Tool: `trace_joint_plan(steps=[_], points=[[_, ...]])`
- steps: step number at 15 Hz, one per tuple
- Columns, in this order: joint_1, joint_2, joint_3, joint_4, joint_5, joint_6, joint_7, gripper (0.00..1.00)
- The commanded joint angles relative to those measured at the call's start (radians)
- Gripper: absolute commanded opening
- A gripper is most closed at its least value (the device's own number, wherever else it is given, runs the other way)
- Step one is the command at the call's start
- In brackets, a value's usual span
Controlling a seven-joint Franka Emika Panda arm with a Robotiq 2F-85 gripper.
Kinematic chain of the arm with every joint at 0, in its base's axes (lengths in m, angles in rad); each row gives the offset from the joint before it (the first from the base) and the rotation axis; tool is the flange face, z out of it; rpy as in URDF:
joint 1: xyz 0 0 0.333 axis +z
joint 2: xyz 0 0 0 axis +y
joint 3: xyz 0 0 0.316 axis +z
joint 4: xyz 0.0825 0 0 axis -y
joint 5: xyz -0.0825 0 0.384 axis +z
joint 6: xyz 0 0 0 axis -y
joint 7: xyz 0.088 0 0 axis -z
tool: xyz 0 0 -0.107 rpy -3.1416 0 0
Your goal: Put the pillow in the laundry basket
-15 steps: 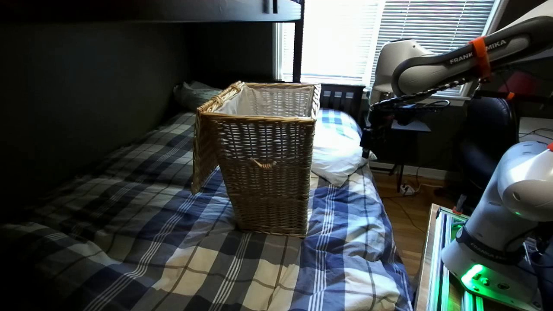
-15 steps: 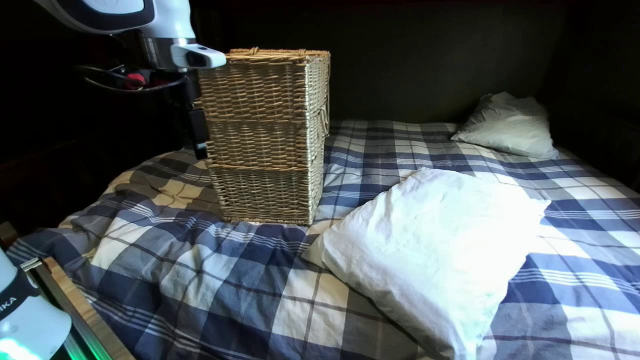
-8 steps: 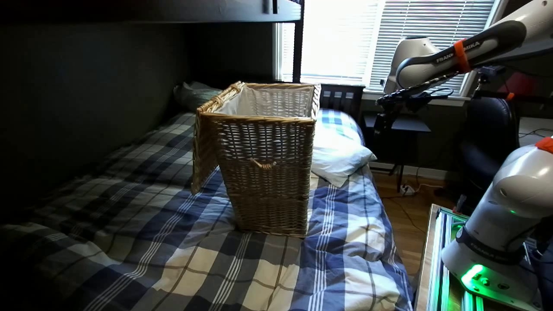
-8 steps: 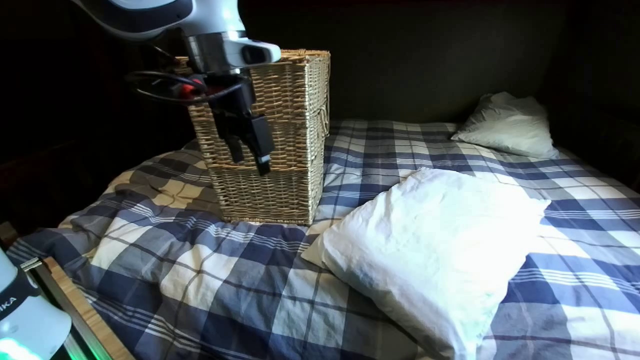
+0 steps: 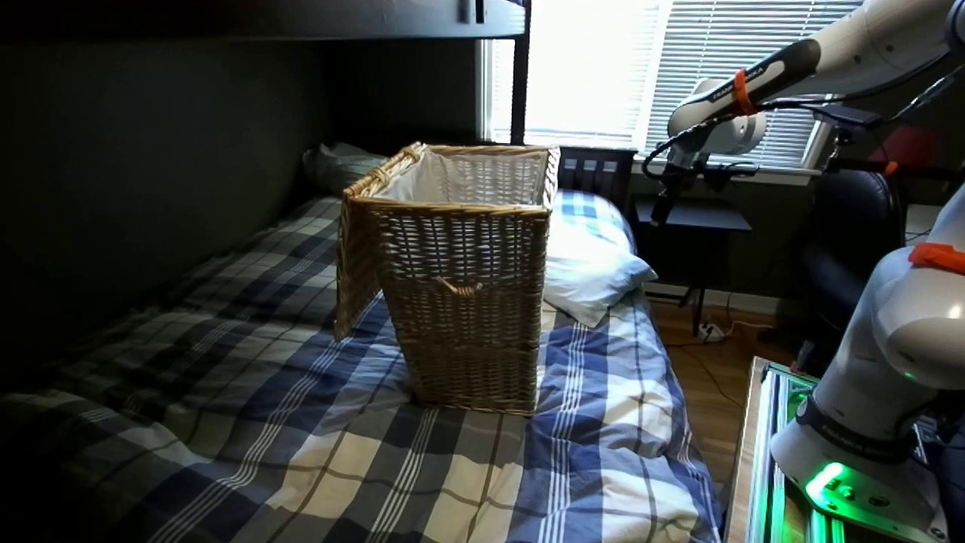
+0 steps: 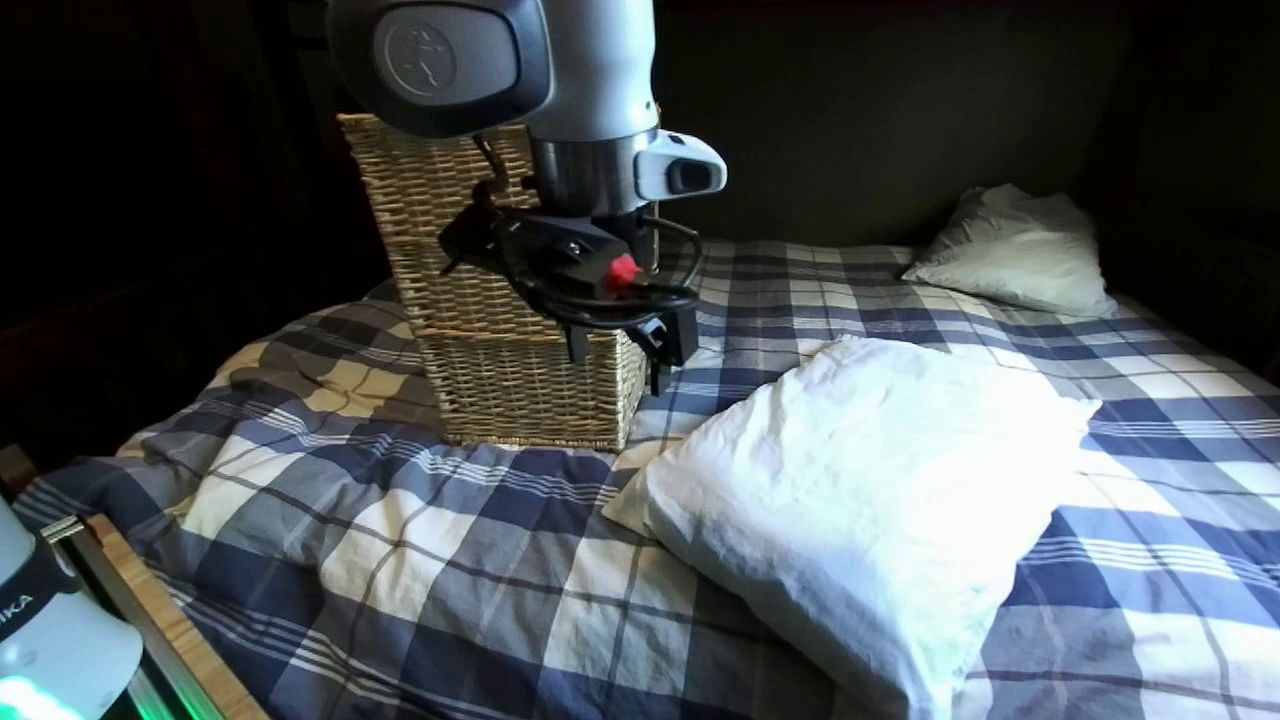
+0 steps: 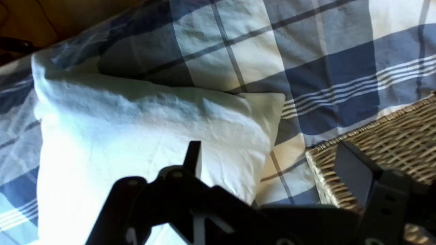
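One pillow [image 6: 860,510]; flat; corner toward laundry basket [image 6: 500,365]; long axis unclear

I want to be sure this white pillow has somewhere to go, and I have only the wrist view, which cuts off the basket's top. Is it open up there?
Observer: Yes. In an exterior view the laundry basket stands open at the top.
Operator: Does anything hang off it?
Observer: Yes, its lid hangs down the side away from the robot base.
Operator: From here I can't judge height. Am I touching my target?
Observer: No. Both exterior views show a gap between the claw and the pillow.
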Motion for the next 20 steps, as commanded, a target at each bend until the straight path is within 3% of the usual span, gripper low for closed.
trace_joint_plan(steps=[1,4,9,11,14,17,20], points=[[-0.045,0.024,0.037,0.034,0.086,-0.036,-0.075,1.0],[-0.017,0.054,-0.018,0.097,0.17,-0.091,-0.167,1.0],[-0.012,0.057,-0.019,0.1,0.175,-0.092,-0.171,1.0],[-0.029,0.122,-0.018,0.167,0.225,-0.174,-0.159,1.0],[-0.134,0.253,0.034,0.306,0.395,-0.297,-0.254,1.0],[-0.29,0.41,0.119,0.466,0.55,-0.405,-0.373,1.0],[-0.442,0.565,0.232,0.614,0.574,-0.44,-0.422,1.0]])
